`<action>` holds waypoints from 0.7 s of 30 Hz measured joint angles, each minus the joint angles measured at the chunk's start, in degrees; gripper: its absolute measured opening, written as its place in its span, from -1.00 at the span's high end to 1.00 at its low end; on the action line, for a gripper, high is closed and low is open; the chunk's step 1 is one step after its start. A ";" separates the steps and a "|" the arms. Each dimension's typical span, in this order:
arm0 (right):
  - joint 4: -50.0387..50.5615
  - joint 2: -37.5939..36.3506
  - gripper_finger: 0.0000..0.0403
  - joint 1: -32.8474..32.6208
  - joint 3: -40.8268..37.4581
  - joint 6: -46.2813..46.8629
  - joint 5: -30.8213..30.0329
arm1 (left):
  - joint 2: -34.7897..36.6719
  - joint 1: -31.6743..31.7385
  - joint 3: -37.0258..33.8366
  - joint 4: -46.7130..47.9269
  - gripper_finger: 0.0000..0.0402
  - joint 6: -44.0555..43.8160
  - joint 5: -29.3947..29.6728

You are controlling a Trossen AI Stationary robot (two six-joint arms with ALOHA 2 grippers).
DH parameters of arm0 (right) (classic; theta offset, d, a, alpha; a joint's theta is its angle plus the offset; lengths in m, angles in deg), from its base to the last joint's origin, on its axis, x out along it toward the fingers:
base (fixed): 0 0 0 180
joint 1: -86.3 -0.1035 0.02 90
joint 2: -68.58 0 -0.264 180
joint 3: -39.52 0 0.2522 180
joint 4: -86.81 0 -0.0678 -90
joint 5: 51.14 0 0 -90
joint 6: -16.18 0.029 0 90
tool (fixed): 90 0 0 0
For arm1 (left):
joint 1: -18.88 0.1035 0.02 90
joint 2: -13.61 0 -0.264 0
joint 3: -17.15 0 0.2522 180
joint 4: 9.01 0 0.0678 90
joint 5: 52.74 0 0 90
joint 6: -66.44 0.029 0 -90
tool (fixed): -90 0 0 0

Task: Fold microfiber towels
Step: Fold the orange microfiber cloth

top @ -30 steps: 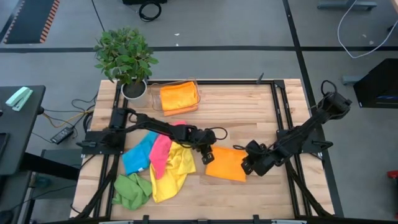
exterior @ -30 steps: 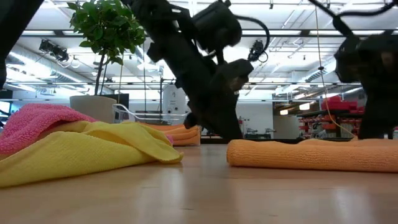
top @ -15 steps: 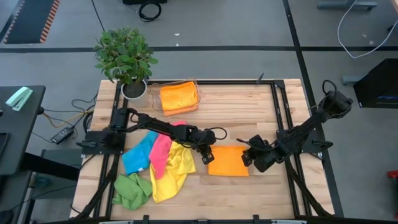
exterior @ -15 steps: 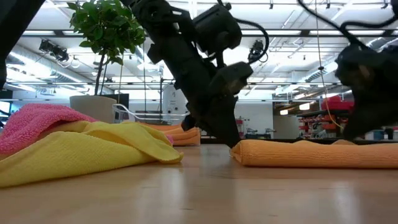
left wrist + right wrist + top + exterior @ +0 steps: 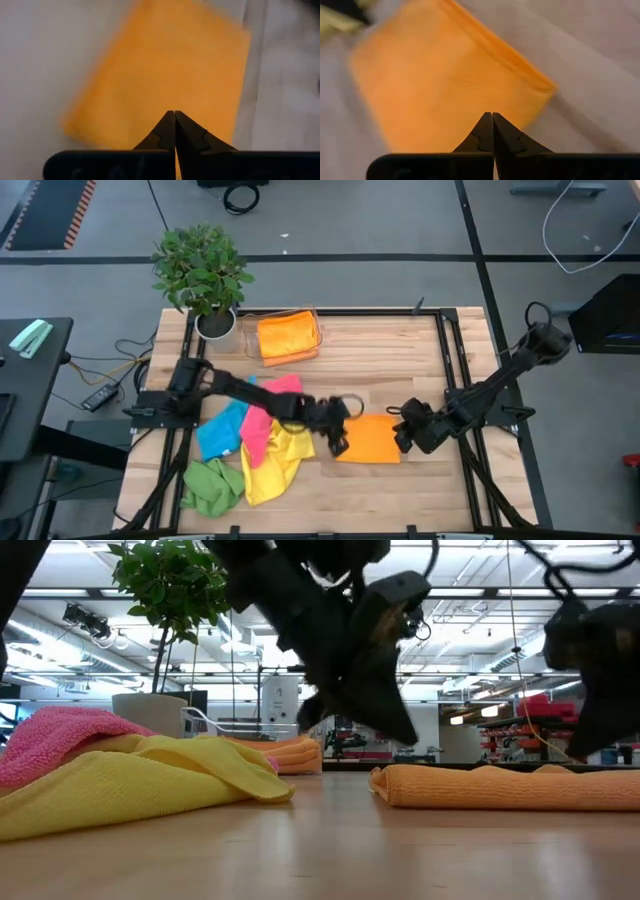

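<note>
on the counter (image 5: 420, 365) from the left: loose pile of green (image 5: 212, 486), blue (image 5: 218, 432), pink (image 5: 262, 418) and yellow (image 5: 280, 452) towels waiting. next, left claw (image 5: 335, 442), tips pinched together on nothing, sits at the left edge of the folded orange towel (image 5: 368, 438). right claw (image 5: 405, 432) is at its right edge, tips together and empty too. i'd say press the fold flat, square up the corners, then lift both claws off slowly so the edges don't drag.

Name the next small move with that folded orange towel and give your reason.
Probably open the left gripper and right gripper to pinch the folded orange towel by its edges: both are shut and empty at its two ends, and it lies flat on the table.
</note>
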 joint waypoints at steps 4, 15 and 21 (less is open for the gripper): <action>-0.79 1.16 1.00 3.87 -1.55 -5.21 2.78 | -2.67 -2.68 -0.13 -0.74 0.97 -2.30 0.03; -2.61 1.24 1.00 9.11 -2.85 -9.18 9.50 | -5.13 2.92 0.11 1.27 0.97 -2.20 0.46; -6.91 1.24 1.00 6.90 -2.85 -1.12 9.97 | -4.81 11.34 0.04 2.43 0.94 9.89 -2.16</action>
